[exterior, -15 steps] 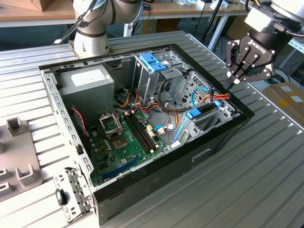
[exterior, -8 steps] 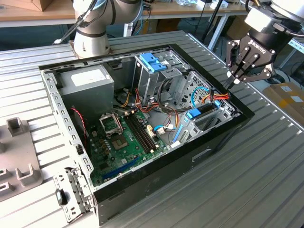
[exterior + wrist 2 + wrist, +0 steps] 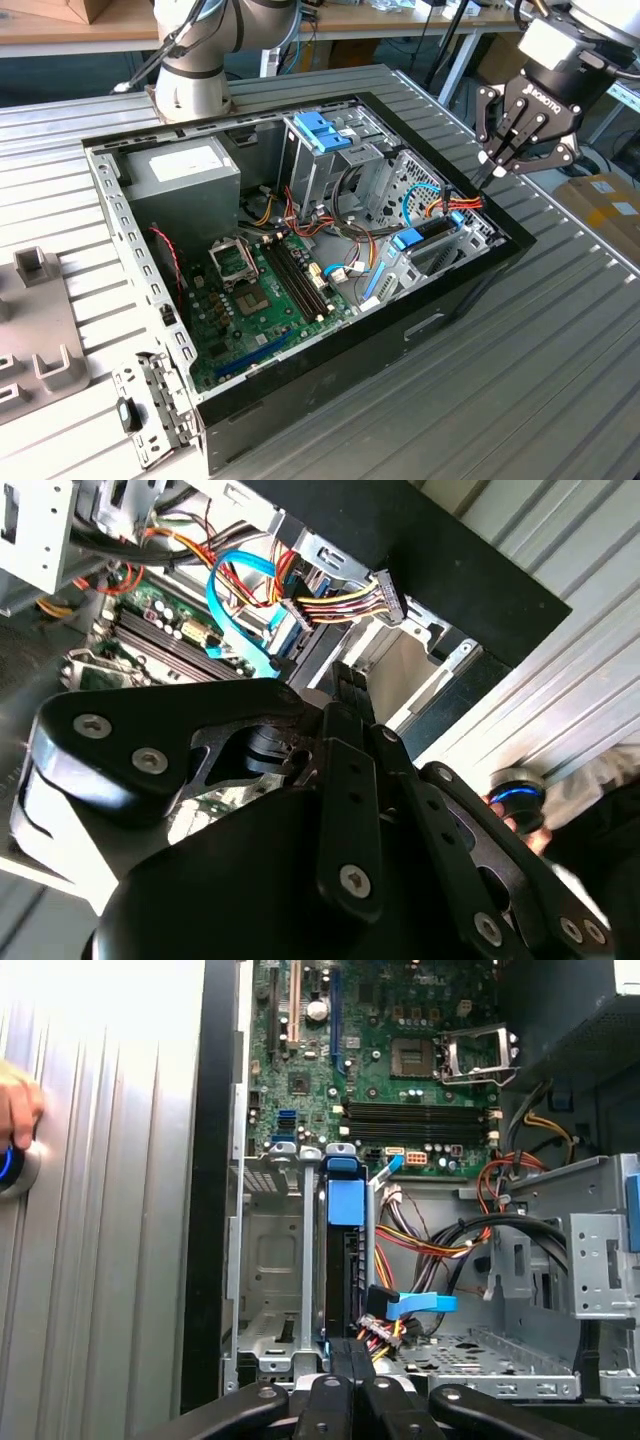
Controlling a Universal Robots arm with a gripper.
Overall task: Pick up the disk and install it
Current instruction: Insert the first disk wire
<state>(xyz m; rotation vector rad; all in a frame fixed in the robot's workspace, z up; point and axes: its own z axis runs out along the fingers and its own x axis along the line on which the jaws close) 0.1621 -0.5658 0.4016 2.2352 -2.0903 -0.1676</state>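
We log the open computer case (image 3: 300,380) lying on its side on the ribbed metal desk (image 3: 560,380). Going from the exterior view's left: the grey power supply box (image 3: 180,175) sits in the far left corner, the green motherboard (image 3: 265,300) lies along the case floor, and a metal drive cage with a blue handle (image 3: 322,130) stands behind it.

Further right, the disk (image 3: 428,236) sits on edge in the drive bay at the case's right end, near the wall. Its long axis runs along the bay. In the first wrist view the disk (image 3: 343,1260) appears as a narrow dark slab with its blue-framed end toward the motherboard (image 3: 400,1050) and its other end, where the blue data cable (image 3: 420,1303) and coloured power wires lie loose, toward the tool.

At the exterior view's right, the tool (image 3: 490,170) hangs just above the case's right rim. Its fingers (image 3: 350,1360) are pressed together, tips meeting, with nothing between them; they sit just by the disk's connector end, and we cannot tell whether they touch it.
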